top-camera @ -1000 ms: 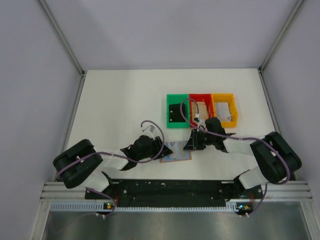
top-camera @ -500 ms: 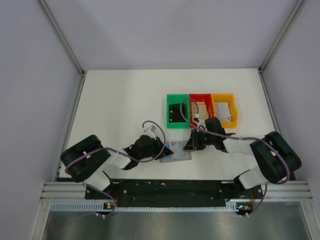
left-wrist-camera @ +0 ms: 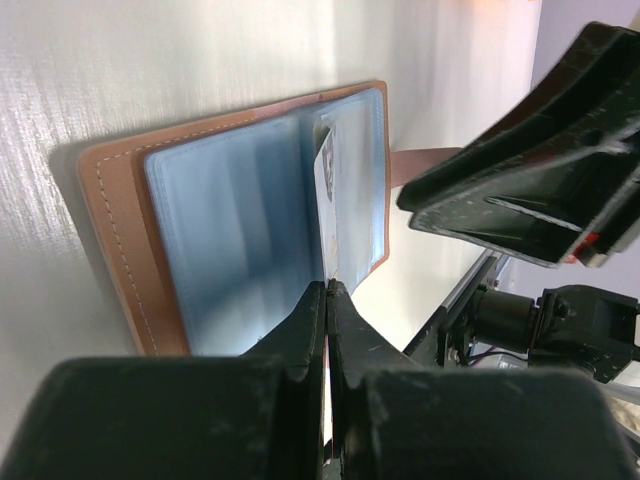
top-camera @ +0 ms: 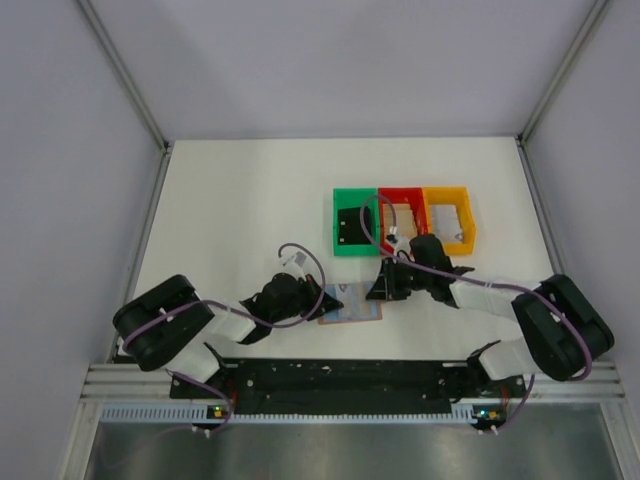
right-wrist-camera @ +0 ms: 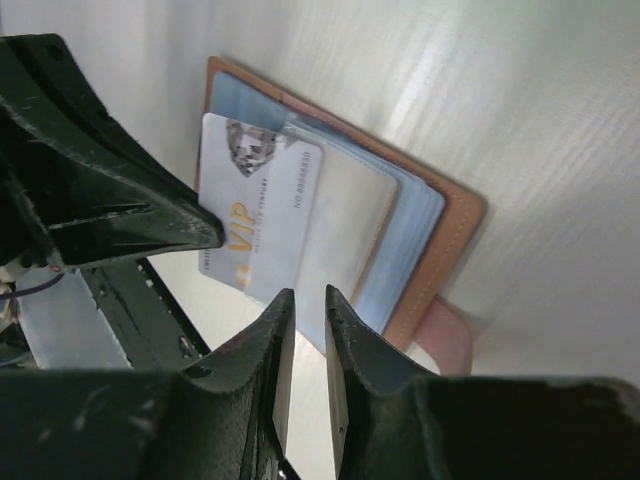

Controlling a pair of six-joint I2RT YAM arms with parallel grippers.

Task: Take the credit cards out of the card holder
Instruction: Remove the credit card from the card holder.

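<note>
We see the left gripper [left-wrist-camera: 327, 285] just closed on the credit card [left-wrist-camera: 325, 190] poking left out of the card holder [left-wrist-camera: 230, 220], which lies open on the table [top-camera: 250, 200] between the arms, so pull-out looks next; the right gripper [right-wrist-camera: 300, 295] sits a slit apart at its right edge, grip unclear.
</note>
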